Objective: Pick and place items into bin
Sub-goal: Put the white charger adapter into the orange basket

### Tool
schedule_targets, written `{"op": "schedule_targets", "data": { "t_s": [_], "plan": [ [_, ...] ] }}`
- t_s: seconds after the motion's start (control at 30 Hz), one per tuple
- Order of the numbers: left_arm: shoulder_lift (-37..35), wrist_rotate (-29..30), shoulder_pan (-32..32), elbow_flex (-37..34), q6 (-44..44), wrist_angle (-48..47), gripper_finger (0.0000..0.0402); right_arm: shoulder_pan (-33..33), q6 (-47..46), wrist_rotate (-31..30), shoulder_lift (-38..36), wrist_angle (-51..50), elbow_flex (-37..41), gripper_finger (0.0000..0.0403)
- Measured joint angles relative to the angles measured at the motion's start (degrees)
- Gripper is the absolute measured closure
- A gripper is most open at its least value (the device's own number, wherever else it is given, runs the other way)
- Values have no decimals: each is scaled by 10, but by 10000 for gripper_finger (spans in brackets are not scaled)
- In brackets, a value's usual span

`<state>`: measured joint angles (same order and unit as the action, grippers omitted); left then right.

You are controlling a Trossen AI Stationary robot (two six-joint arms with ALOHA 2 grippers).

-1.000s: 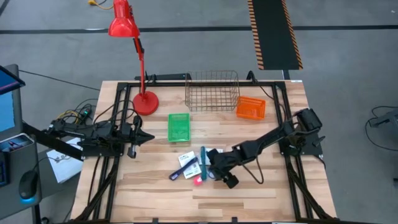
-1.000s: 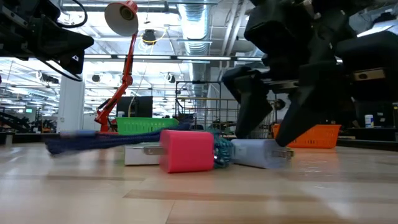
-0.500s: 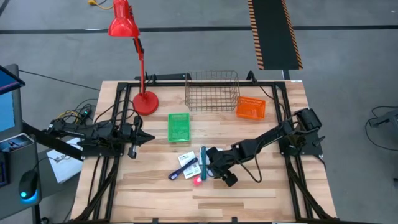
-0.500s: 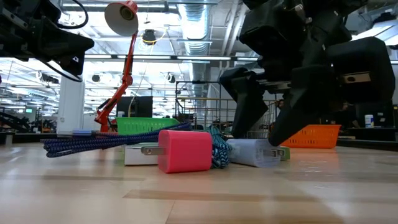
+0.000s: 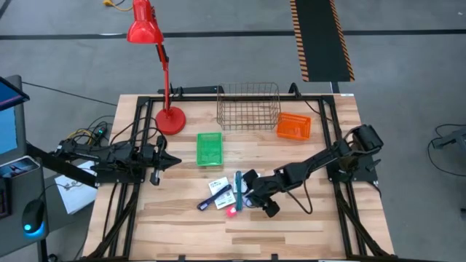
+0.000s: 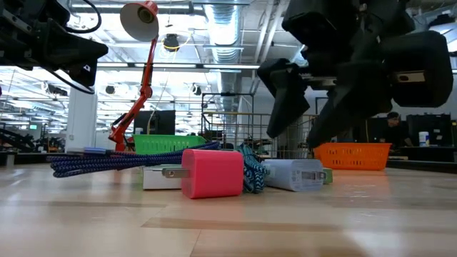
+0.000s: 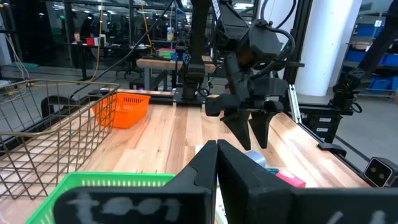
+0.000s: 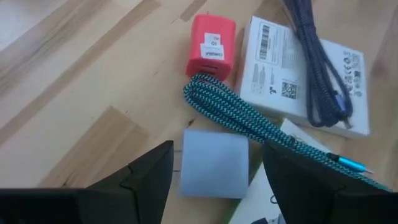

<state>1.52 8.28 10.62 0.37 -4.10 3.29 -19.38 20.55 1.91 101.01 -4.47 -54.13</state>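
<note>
The items lie in a heap on the wooden table: a pink-red charger block (image 8: 211,46), a white printed box (image 8: 298,74), a dark blue braided cable (image 8: 317,62) across it, a teal braided cable (image 8: 249,121) and a pale blue-grey block (image 8: 214,163). My right gripper (image 6: 314,125) hangs open just above the pale block (image 6: 296,173), one finger on each side of it, touching nothing. In the high view it is at the heap's right (image 5: 251,196). My left gripper (image 5: 164,161) waits shut at the table's left edge, pointing level.
A wire basket (image 5: 248,105), a small orange basket (image 5: 293,125) and a green bin (image 5: 210,148) stand toward the far side. A red desk lamp (image 5: 169,116) rises at the far left. Bare wood lies near the front edge.
My right gripper has risen a little from the table, its fingertips now above the pale block instead of down beside it. It has stayed open. The items stay on the table.
</note>
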Motion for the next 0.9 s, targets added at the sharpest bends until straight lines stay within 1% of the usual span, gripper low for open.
{"op": "schedule_targets", "data": {
  "t_s": [0.23, 0.57, 0.9],
  "plan": [
    [0, 0, 0, 0, 0, 0, 402, 13, -10, 43, 32, 19, 0, 163],
    [0, 0, 0, 0, 0, 0, 401, 16, -7, 41, 32, 20, 0, 163],
    [0, 0, 0, 0, 0, 0, 401, 16, -6, 25, 32, 24, 0, 163]
  ]
}}
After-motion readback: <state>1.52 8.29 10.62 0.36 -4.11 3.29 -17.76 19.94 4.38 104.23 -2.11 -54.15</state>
